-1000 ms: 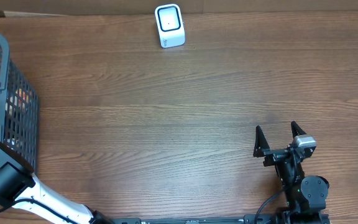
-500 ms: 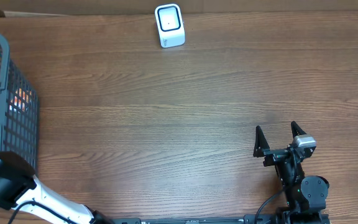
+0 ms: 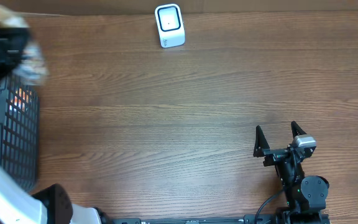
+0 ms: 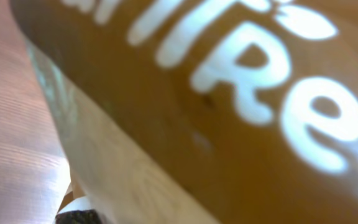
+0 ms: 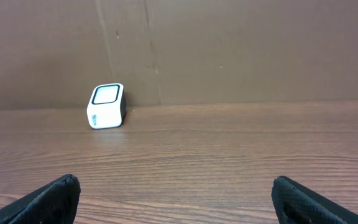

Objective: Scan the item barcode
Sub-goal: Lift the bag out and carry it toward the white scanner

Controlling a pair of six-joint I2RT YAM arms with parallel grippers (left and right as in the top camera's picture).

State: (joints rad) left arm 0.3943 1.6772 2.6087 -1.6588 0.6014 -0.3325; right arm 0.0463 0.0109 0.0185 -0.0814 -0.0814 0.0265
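Overhead, left claw (image 3: 5, 45) shows as a dark blur above the grey lattice basket (image 3: 18, 134), pinched shut on a brown packet (image 4: 216, 124): glossy film, fat white lettering, filling the wrist view. White boxy scanner (image 3: 169, 25) with a dark-rimmed window stands well apart at the far edge of the wood-grain surface (image 3: 166, 124). Right claw (image 3: 280, 138) gapes wide, holding nothing.

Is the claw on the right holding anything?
No, the right claw stands wide open with nothing in it, only table beneath.
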